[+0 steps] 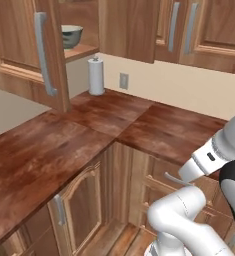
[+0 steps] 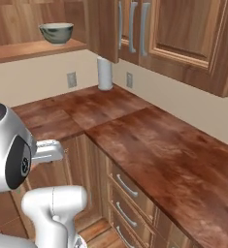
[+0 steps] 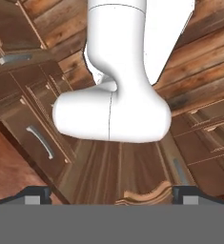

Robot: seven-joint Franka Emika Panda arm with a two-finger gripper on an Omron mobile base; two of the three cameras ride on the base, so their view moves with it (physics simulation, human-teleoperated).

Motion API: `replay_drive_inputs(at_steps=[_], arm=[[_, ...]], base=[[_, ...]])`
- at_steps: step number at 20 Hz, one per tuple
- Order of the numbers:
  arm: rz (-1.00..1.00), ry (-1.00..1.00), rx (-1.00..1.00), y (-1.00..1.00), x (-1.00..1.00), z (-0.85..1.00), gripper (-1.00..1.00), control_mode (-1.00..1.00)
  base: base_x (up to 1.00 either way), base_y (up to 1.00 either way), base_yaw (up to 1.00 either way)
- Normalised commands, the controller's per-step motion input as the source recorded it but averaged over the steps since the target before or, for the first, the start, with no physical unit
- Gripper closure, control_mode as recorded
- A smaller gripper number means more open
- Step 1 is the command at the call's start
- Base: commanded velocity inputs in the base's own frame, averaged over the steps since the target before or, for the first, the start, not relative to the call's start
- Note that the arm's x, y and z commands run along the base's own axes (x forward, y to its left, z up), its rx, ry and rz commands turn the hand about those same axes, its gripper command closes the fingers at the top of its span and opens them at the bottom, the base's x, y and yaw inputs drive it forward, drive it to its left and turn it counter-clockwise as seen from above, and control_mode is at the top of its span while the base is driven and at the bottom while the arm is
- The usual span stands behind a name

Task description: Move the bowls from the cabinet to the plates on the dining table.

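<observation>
One bowl (image 1: 70, 35) inside open cabinet (image 1: 24, 55)

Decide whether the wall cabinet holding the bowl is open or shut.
Open. The cabinet door is swung outward, baring the shelf where the bowl sits upright.

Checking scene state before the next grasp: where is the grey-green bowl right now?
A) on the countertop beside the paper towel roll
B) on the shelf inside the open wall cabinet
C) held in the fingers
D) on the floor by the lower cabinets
B: the grey-green bowl sits on the shelf of the open wall cabinet, above the counter; the paper towel roll stands apart on the countertop below.
</observation>
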Motion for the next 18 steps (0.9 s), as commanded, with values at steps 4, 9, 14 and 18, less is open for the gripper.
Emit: replay_drive_inputs(at_steps=[4, 9, 14, 18], arm=[[0.00, 0.00, 0.00, 0.00, 0.00, 0.00, -1.00, 1.00], [0.00, 0.00, 0.00, 0.00, 0.00, 0.00, -1.00, 1.00], [0.00, 0.00, 0.00, 0.00, 0.00, 0.00, -1.00, 1.00], [0.00, 0.00, 0.00, 0.00, 0.00, 0.00, -1.00, 1.00]], base=[[0.38, 0.13, 0.22], [0.21, 0.06, 0.28], [0.11, -0.20, 0.37], [0.21, -0.35, 0.38]])
